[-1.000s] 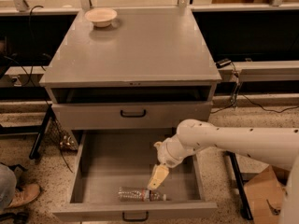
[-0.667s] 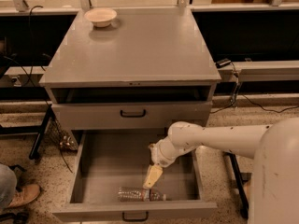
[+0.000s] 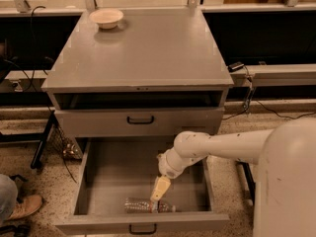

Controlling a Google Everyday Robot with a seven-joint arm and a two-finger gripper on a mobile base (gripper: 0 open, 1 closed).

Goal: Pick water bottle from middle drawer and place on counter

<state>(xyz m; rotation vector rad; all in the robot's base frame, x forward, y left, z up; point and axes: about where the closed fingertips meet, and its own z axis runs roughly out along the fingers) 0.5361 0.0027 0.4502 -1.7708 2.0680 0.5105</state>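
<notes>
The clear ribbed water bottle (image 3: 140, 206) lies by the front of the grey metal middle drawer (image 3: 116, 174). The cream gripper (image 3: 159, 193) points down onto it; I cannot tell whether it is apart or together. A pale round bowl (image 3: 106, 18) sits on the smooth desk (image 3: 148, 53).

I get warm dim overhead light, soft sheen on counter (image 3: 148, 53), short bowl (image 3: 106, 18) shadow, gripper (image 3: 158, 194) low in shaded middle drawer (image 3: 113, 174).

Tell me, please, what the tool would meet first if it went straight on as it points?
Probably the water bottle, lying at the front of the open middle drawer; the tool points down just above its middle, though depth is unclear.
</notes>
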